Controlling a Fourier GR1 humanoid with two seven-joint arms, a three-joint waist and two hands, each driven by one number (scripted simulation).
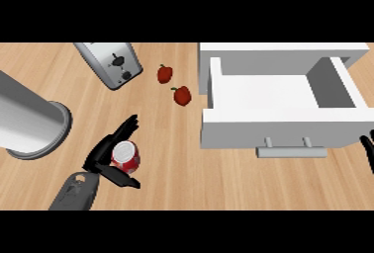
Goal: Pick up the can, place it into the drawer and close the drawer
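- While I look down on the counter [219, 178], my left hand [104, 157] is curled around the red can [125, 157], fingers on its far side and thumb on its near side.
- I see the can standing upright on the wood, inside that grasp, left of the drawer [277, 118] and well apart from it.
- My right hand [367, 150] shows only as dark fingers at the right edge; I cannot tell how open it is.
- I see the white drawer pulled out.

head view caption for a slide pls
Left hand closes around the red can; white drawer stands open.
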